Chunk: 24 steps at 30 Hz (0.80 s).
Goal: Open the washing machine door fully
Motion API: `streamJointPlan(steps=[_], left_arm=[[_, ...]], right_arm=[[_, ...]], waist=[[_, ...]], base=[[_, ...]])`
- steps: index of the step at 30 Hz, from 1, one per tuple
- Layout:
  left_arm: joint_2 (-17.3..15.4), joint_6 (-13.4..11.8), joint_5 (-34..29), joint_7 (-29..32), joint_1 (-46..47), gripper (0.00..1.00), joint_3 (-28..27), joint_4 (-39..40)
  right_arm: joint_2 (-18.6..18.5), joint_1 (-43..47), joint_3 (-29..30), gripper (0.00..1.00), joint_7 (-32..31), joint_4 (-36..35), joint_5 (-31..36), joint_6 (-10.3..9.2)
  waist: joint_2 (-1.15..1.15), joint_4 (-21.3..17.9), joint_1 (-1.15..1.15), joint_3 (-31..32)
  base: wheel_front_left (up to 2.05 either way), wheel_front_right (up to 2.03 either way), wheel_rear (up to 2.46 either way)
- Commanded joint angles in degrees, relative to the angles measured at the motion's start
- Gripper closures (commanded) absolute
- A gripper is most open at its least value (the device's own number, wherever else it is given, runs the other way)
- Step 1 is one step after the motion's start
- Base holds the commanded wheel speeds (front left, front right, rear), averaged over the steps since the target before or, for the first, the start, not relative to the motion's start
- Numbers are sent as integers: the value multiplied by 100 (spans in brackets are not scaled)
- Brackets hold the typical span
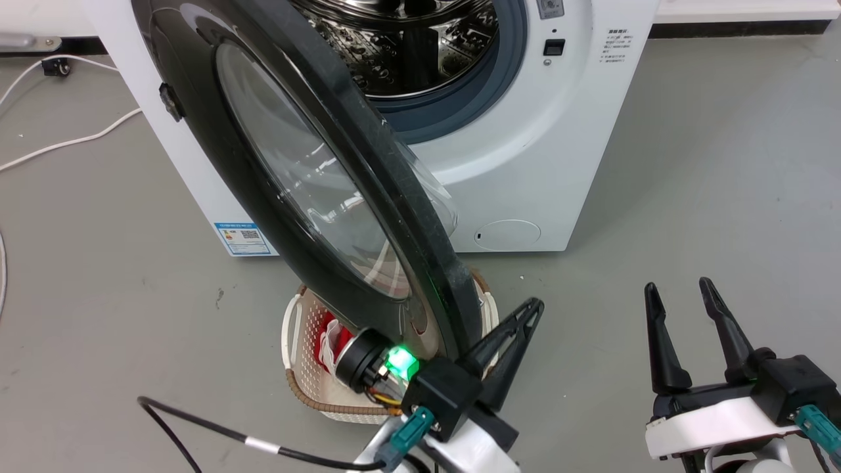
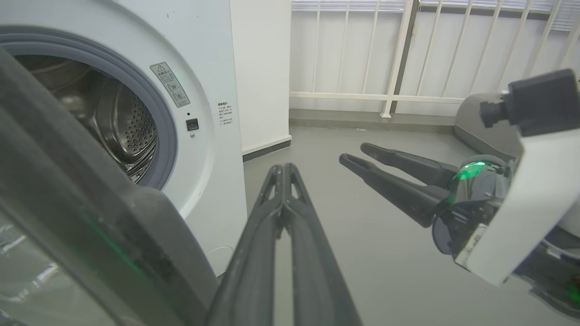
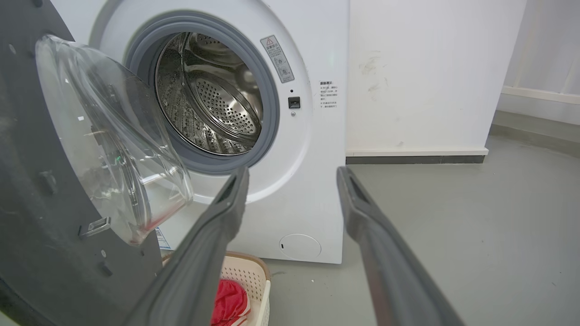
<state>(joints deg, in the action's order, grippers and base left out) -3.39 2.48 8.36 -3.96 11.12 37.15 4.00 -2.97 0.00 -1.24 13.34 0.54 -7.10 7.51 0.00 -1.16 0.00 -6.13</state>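
The washing machine door (image 1: 368, 197) stands swung well out from the white washing machine (image 1: 539, 164), its black rim edge-on in the head view and its clear glass bowl (image 3: 113, 145) facing the drum. My left gripper (image 1: 535, 305) is shut with nothing between its fingers. It sits low beside the door's free edge, on the drum side, right against the rim (image 2: 90, 203). The left gripper (image 2: 283, 168) points past the machine front (image 2: 204, 81). My right gripper (image 1: 679, 286) is open and holds nothing, over bare floor well right of the door. The right gripper (image 3: 292, 171) faces the drum opening.
A cream laundry basket (image 1: 309, 387) with red cloth (image 3: 231, 303) sits on the floor under the door's lower edge. White cables (image 1: 66, 141) lie on the floor at left, and a black cable (image 1: 217, 430) trails near my left arm. A white railing (image 2: 408, 59) stands beyond.
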Motion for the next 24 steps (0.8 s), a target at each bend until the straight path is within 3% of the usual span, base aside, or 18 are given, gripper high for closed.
streamJointPlan(steps=[1,12,24], left_arm=[[13,-46,37,-65,124,100,15,-82],[50,-472,426,-390,735,100,98,-919],[18,-929,630,-437,836,100,22,-1277]], right_arm=[[18,-72,-20,0,31,25,-30,-4],[18,-104,-73,0,56,155,-117,-4],[18,-93,-60,0,48,219,-216,-4]], waist=[[0,-9,0,-8],[0,-125,0,-45],[0,-79,0,-22]], base=[[0,0,0],[0,0,0],[0,0,0]])
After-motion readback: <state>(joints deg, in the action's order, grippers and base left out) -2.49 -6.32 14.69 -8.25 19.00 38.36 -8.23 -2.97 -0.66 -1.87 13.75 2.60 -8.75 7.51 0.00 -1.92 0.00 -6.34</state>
